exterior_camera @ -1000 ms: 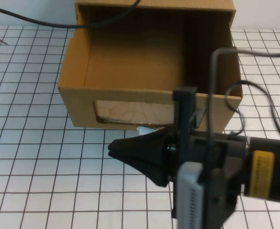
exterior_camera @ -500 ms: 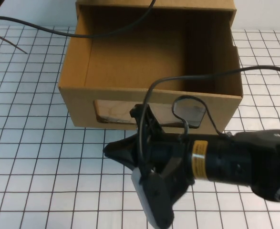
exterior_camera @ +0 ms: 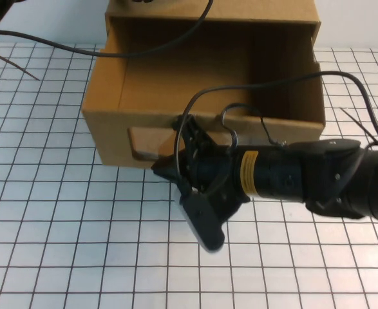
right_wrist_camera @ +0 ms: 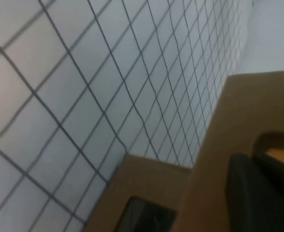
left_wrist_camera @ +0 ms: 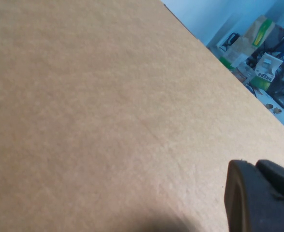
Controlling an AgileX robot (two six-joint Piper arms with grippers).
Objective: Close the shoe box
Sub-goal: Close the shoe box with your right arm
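The shoe box (exterior_camera: pixel 105 96) is a brown cardboard drawer pulled out toward me and open at the top, with its sleeve (exterior_camera: pixel 272 9) at the back. The clear window (exterior_camera: pixel 147 141) shows partly in its front wall. The white pull tab is hidden behind my right gripper (exterior_camera: pixel 161 168). That gripper is shut, reaches in from the right, and its tip touches the front wall at the window. In the right wrist view its dark fingers (right_wrist_camera: pixel 260 193) lie against cardboard (right_wrist_camera: pixel 214 159). My left gripper (left_wrist_camera: pixel 258 193) is shut and rests on the sleeve's flat top (left_wrist_camera: pixel 108 111). It barely shows at the top edge of the high view (exterior_camera: pixel 141 2).
The box stands on a white gridded table (exterior_camera: pixel 47 225). Black cables (exterior_camera: pixel 60 48) run over the box's back left and loop over my right arm (exterior_camera: pixel 304 177). Room clutter (left_wrist_camera: pixel 258 48) shows beyond the box in the left wrist view.
My right gripper has moved forward from the table onto the drawer's front wall, covering the white tab. The wrist has rolled. The drawer front sits slightly farther back.
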